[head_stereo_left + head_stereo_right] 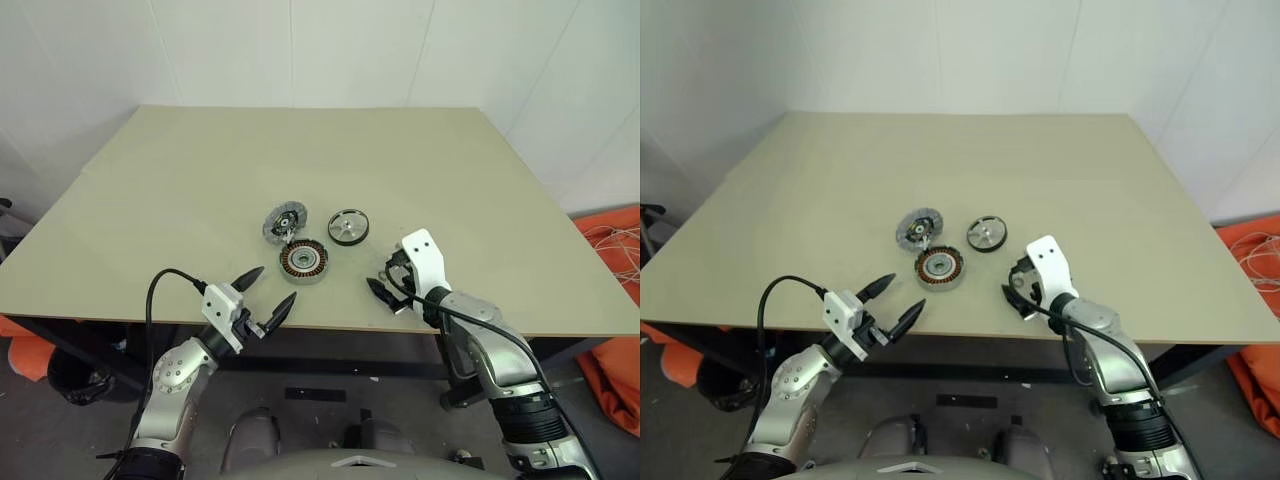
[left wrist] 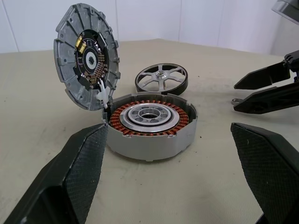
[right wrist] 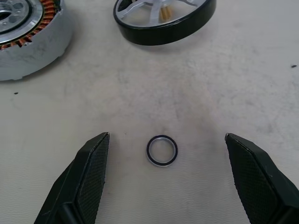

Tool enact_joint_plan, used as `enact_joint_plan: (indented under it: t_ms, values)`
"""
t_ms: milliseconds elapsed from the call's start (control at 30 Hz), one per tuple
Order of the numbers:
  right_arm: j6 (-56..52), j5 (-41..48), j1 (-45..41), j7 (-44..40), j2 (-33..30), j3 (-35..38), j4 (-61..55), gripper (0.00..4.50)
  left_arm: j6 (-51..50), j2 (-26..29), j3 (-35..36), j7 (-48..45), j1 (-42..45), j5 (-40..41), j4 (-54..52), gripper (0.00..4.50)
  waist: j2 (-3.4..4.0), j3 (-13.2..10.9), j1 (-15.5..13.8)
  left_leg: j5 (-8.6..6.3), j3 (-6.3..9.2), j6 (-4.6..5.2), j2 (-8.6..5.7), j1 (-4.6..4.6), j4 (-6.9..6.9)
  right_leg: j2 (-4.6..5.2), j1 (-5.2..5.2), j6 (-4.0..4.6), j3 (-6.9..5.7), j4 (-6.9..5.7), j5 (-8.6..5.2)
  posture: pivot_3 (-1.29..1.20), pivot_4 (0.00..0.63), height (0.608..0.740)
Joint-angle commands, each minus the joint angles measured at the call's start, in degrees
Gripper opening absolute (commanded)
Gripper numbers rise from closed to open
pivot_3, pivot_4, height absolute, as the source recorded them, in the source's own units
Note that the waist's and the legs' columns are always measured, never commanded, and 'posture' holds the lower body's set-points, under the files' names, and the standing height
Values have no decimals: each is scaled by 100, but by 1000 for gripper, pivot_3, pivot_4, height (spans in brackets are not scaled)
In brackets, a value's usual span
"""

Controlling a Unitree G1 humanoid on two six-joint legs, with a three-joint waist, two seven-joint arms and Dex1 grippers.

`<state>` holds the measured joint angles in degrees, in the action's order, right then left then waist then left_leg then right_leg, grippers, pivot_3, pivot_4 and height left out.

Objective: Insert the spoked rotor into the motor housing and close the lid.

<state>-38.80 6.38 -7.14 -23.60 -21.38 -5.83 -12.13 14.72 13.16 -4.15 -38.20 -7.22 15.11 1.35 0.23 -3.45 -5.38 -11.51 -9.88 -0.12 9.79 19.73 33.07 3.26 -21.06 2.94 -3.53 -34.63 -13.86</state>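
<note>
Ahead of the spread, empty right end effector [image 1: 383,290] on the tan counter [image 1: 180,190]: motor housing [image 1: 303,261] nearest, lid [image 1: 284,221] propped behind it, spoked rotor [image 1: 348,226] beside. Best to pinch the tiny ring [image 3: 162,150] between the fingers and pick it up. Left end effector [image 1: 268,296] likewise spread, empty. White walls behind.

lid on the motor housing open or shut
Open: the lid stands tilted up beside the motor housing, whose copper windings are exposed.
</note>
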Motion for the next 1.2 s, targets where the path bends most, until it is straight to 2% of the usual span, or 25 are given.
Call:
enact_joint_plan:
  t_ms: [33, 67, 167, 433, 800, 1000, 1200]
  values:
    - [69, -59, -125, -13, -25, -46, 21, 4500, 133, -3, 19, 0, 20, 6, -98, 4481, 0, 0, 1, 0, 0, 0, 0, 0, 0, 0, 0, 0, 0, 0, 0, 0, 0, 740]
    - [77, -60, -147, -11, -13, -62, 64, 4500, 134, -3, 19, 4, 21, 2, -100, 4481, 0, 0, 1, 0, 0, 0, 0, 0, 0, 0, 0, 0, 0, 0, 0, 0, 0, 740]
    - [104, -63, -191, -3, 9, -88, 168, 3911, 123, -3, 15, 10, 26, -3, -115, 4500, 0, 0, 4, 0, -1, 0, 0, -3, 0, 0, 1, 0, 1, -2, 0, 0, 0, 740]
    - [73, -16, -215, -29, 44, -98, 287, 1273, 109, 4, 11, -9, 41, 11, -130, 4500, 0, 0, -11, 0, -1, 0, -1, -15, 4, 2, 15, -1, 1, -2, 0, 0, 0, 740]
    - [54, 54, -252, -113, 62, -135, 164, 1273, 111, -2, 4, -45, 59, 31, -106, 4500, -1, 1, -2, 0, -1, -1, 0, -17, 4, 1, 16, -1, 2, -3, 0, 0, 0, 740]
    - [-4, 120, -668, -329, 124, -369, -236, 1273, 116, -5, 10, -62, 72, 36, -75, 4500, -1, 0, 16, 0, -1, -1, 1, -12, 3, 0, 8, -1, 3, -6, 0, 0, 0, 740]
    - [-23, 68, -1056, -474, 226, -627, -98, 1273, 107, -10, 6, -85, 77, 48, -56, 4500, -1, 1, -7, 1, -2, -2, 1, -9, 3, 0, 7, 2, 4, -9, 0, 0, 0, 740]
